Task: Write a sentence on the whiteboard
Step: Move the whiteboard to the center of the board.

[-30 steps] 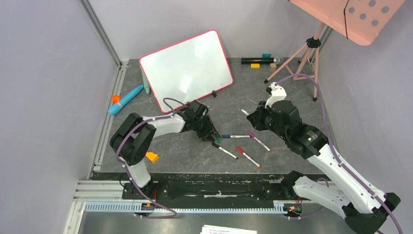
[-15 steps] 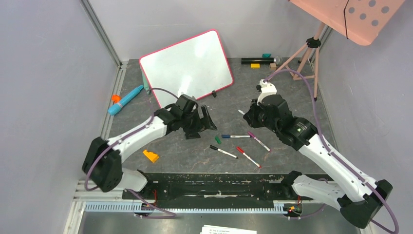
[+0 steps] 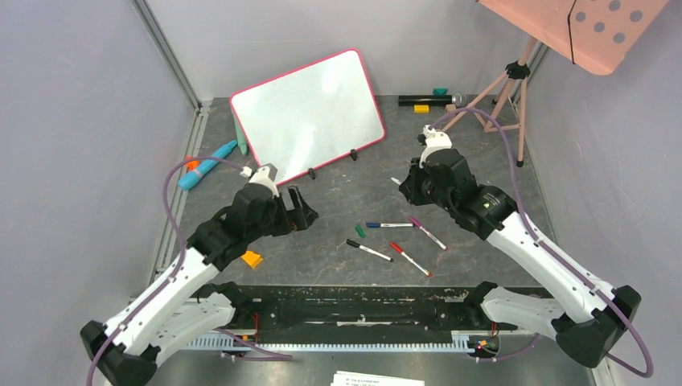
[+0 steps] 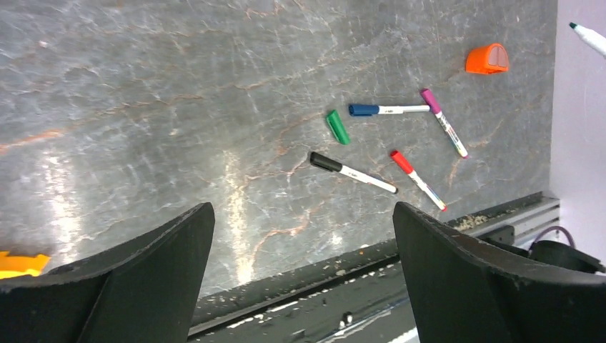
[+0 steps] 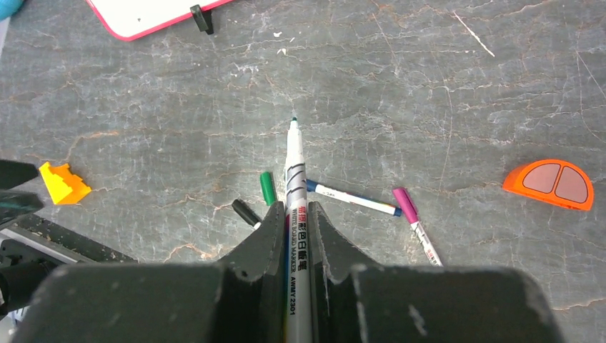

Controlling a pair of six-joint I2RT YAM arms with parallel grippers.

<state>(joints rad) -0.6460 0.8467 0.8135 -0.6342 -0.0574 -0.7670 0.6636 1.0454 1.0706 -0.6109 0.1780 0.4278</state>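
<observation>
- My left tool (image 3: 301, 207) is released, its jaws spread wide with nothing between them. It hangs over the left part of the desk (image 3: 338, 173).
- My right tool (image 5: 293, 218) is clenched on the green marker (image 5: 294, 164). The barrel sits gripped between the two fingers, with its uncapped tip pointing forward and clear of the desk.
- The whiteboard (image 3: 306, 112) stands at the back of the desk, left of centre. It is tilted back on its black clip feet, and from above its pink-red rim shows close beside my left tool.
- From above, the board's face reads as glossy white. There is no sentence on it yet.
- In the right wrist view, one corner of the board and one clip foot show at the top left, far ahead of the marker tip.
- The green cap (image 4: 336, 126) lies loose on the desk between the arms.
- Just beside the cap lie four capped pens:
  - The blue pen (image 4: 386, 109) is nearly end to end with the purple pen (image 4: 444, 123).
  - The black pen (image 4: 351, 172) and the red pen (image 4: 416, 179) lie nearer to me.
- An orange wedge (image 3: 251, 259) lies near the desk's front edge, under my left arm.
- An orange half-round piece (image 5: 549, 184) lies off to the right in the right wrist view.
</observation>
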